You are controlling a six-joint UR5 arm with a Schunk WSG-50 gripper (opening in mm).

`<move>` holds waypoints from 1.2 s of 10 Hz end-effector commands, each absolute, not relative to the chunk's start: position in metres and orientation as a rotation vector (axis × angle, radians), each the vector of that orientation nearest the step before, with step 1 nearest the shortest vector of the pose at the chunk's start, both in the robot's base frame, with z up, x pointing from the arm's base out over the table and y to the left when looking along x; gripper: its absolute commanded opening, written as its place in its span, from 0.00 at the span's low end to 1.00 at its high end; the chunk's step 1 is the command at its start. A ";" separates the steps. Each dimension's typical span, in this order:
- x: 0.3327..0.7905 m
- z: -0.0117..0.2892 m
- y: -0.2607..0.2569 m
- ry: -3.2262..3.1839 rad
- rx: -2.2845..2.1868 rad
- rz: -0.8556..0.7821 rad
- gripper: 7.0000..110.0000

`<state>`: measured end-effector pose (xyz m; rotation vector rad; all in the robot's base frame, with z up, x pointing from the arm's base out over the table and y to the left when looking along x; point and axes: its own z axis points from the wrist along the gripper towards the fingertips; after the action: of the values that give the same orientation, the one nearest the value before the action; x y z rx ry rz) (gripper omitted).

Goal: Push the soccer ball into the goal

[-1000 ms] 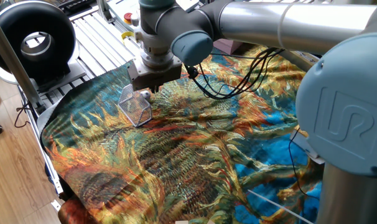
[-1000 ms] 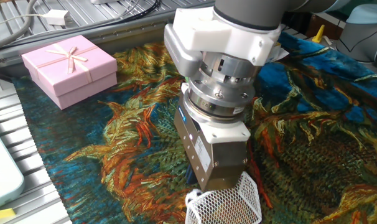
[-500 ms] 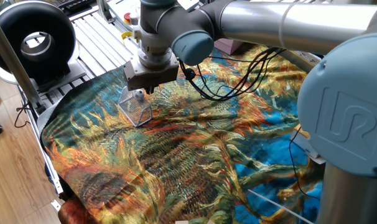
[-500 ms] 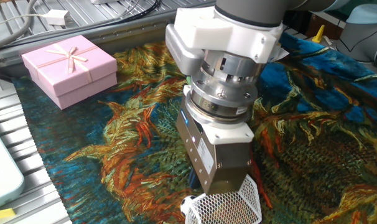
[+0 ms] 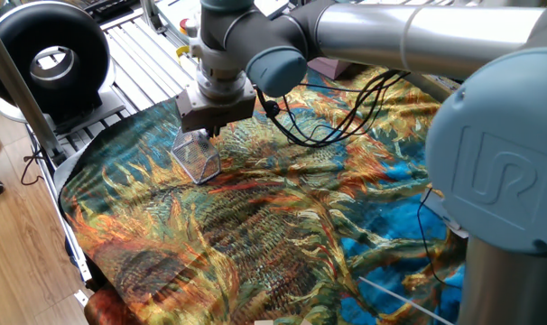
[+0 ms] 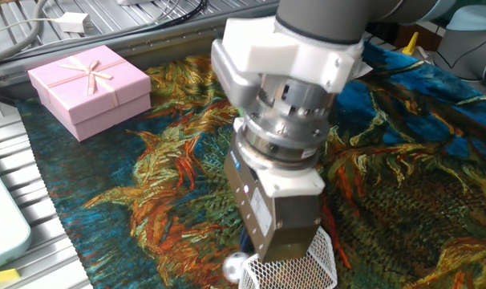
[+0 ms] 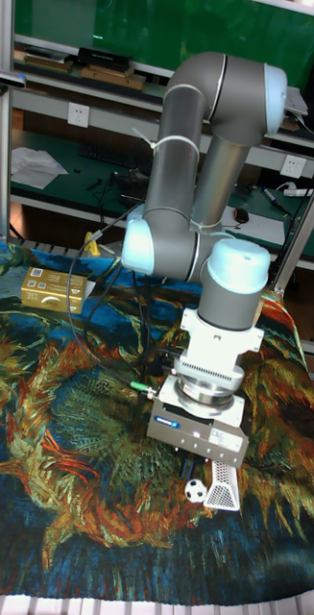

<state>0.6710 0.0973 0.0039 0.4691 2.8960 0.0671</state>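
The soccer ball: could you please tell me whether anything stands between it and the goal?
Nothing visible does. The soccer ball lies on the patterned cloth right beside the goal, with no other object between them.

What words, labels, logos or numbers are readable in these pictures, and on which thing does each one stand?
"UR": raised logo on the blue joint cap of the arm, near the camera.
Blue label on the body of the claw: too small to read.
Print on the gold box: too blurred to read.
No other text can be read.
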 end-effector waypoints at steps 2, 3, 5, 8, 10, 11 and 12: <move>0.687 -0.001 0.092 2.885 0.451 0.045 0.00; 0.687 -0.001 0.092 2.886 0.448 0.045 0.00; 0.696 0.002 0.082 2.879 0.413 0.017 0.00; 0.717 0.031 0.065 2.884 0.335 0.015 0.00; 0.750 0.050 0.059 2.850 0.297 0.047 0.00; 0.766 0.057 0.062 2.838 0.296 0.081 0.00; 0.778 0.063 0.067 2.836 0.309 0.113 0.00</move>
<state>0.7459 0.0665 0.0431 0.3115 2.8581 0.0490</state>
